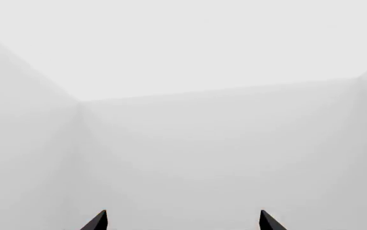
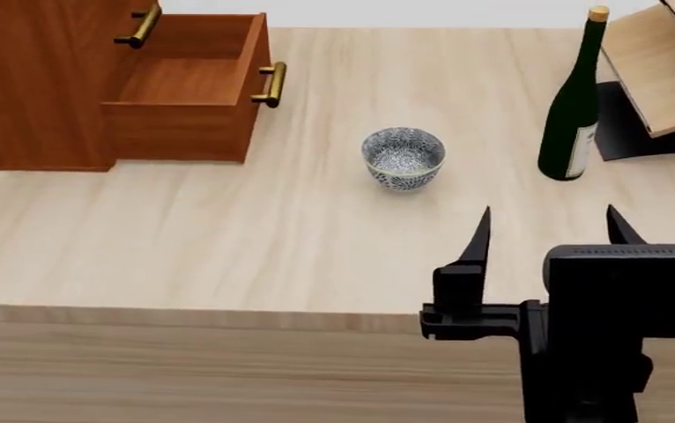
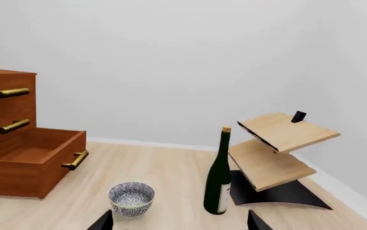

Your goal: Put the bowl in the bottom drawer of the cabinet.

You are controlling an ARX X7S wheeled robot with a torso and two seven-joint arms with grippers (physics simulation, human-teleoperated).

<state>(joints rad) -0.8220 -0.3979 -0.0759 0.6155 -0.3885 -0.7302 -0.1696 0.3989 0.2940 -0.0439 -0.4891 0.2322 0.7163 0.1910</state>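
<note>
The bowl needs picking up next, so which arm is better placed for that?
Right. The right gripper hangs open just short of the bowl; the left wrist view shows only blank walls.

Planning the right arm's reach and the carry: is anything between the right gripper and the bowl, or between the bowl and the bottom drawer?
Nothing visible. Bare tabletop separates the open right gripper from the bowl, and the bowl from the pulled-out bottom drawer. The wine bottle stands off to the right.

Right gripper [image 2: 545, 226] matte black; boxy body; thin pointed fingers [image 2: 480, 236]
</note>
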